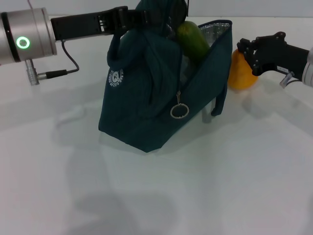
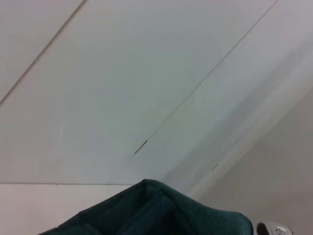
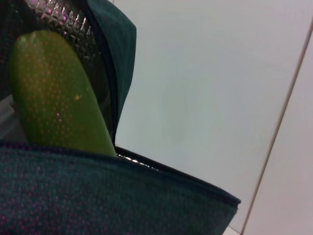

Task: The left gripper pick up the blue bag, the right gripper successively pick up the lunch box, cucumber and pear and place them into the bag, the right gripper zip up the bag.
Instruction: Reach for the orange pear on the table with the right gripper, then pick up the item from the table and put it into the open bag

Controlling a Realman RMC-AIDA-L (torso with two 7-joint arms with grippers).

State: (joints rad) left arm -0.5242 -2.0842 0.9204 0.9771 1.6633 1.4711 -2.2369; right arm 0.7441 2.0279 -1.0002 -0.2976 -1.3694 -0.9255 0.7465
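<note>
Pear (image 1: 240, 74), orange-yellow, clamped in black right claw (image 1: 248, 55) beside dark teal fabric bag (image 1: 156, 98) held up by left claw (image 1: 128, 18); lift clear of rim, release beside protruding green cucumber (image 1: 191, 40).

A plain white worktop (image 1: 146, 196). A dark teal bag (image 1: 142, 107) stands on it toward the far edge, near the middle, its base resting on the surface.

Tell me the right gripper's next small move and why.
Probably lift the pear up and over toward the open mouth of the blue bag. The right gripper is at the pear beside the bag, the cucumber already pokes out, and the left gripper holds the bag's top.
</note>
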